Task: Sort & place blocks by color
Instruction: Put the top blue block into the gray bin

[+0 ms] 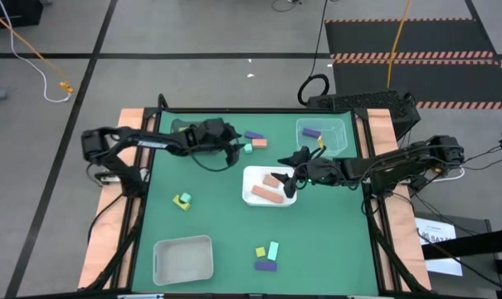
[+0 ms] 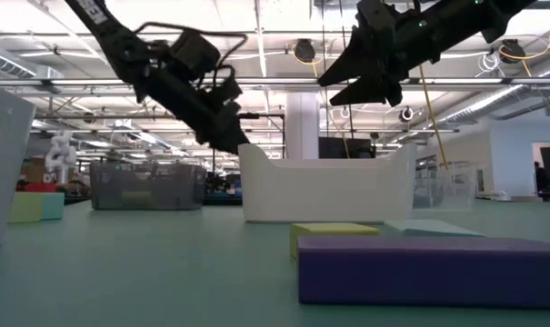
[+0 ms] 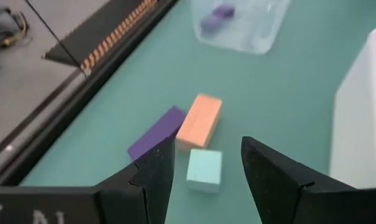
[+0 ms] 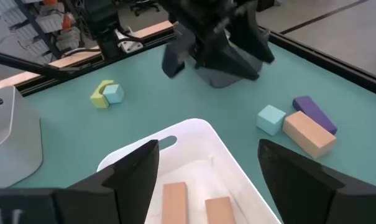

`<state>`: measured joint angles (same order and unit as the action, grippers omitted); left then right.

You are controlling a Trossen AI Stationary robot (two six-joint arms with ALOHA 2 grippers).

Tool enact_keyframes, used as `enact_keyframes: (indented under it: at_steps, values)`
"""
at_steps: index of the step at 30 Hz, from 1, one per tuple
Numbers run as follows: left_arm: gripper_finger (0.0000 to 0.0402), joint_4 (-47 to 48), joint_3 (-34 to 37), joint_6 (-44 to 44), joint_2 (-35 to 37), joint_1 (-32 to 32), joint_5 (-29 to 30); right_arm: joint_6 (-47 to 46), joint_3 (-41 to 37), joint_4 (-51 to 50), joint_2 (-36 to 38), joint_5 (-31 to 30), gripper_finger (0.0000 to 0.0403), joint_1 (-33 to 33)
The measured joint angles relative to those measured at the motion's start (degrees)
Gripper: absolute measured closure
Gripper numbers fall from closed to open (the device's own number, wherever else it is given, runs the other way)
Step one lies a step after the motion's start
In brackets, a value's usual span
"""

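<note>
Fingers [image 3: 169, 168] of left arm wide over mint cube [image 3: 204, 170], right fingers [image 4: 138, 163] wide, salmon bars [image 4: 174, 200] cut off.

left end effector [image 1: 231, 153] open, right end effector [image 1: 290, 181] open, both raised

Premises: a large robotics laboratory or test hall, not a domestic or retail space. Evidence follows. The floor [image 1: 192, 33] is bare grey concrete marked with dark tape lines, with hazard-striped matting [image 1: 408, 37] laid at the far right. Loose cables cross it, one orange [image 1: 35, 50] and one yellow [image 1: 397, 33]. The work surface is a green-topped table [image 1: 234, 224] on a dark metal frame, with two dark robot arms mounted at its sides. The low view shows a high open ceiling with strip lights [image 2: 256, 36] and exposed ducting, a white pillar [image 2: 302, 123], and further benches with equipment (details indistinct) in the background.
</note>
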<state>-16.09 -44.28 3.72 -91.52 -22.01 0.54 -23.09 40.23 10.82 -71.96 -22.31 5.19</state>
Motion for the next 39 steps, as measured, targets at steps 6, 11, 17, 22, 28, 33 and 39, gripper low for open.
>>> enact_keyframes:
  at_steps: [6, 11, 17, 22, 28, 33, 39]
  values:
    - [0.0213, -3.6, -0.15, -0.16, -5.59, -0.23, -0.01, 0.3, 0.0, -0.12, -0.02, 0.0, 0.0135, 0.0]
    - [0.0213, -7.06, -0.17, -0.45, -9.33, -0.25, -0.02, 1.31, 0.0, -0.08, 0.0, -0.04, 0.0135, 0.0]
    - [0.0213, -8.28, -0.19, -0.71, -12.18, -0.21, -0.02, 1.33, 0.0, -0.05, 0.0, -0.04, 0.0135, 0.0]
    - [0.0213, -9.38, -0.17, -0.59, -14.17, -0.23, 0.01, 1.42, 0.0, -0.03, -0.02, -0.04, 0.0135, 0.0]
    - [0.0213, -14.16, -0.19, 0.45, -16.62, -0.25, 0.02, 1.51, 0.0, -0.03, -0.01, -0.04, 0.0135, 0.0]
    - [0.0213, -14.42, -0.75, 0.53, -18.84, -0.25, 0.02, 1.51, 0.0, -0.31, -0.01, -0.04, 0.0135, 0.0]
    - [0.0248, -14.58, -1.96, 1.02, -19.74, -0.25, 0.02, 1.51, 0.0, -0.49, -0.02, -0.04, 0.0135, 0.0]
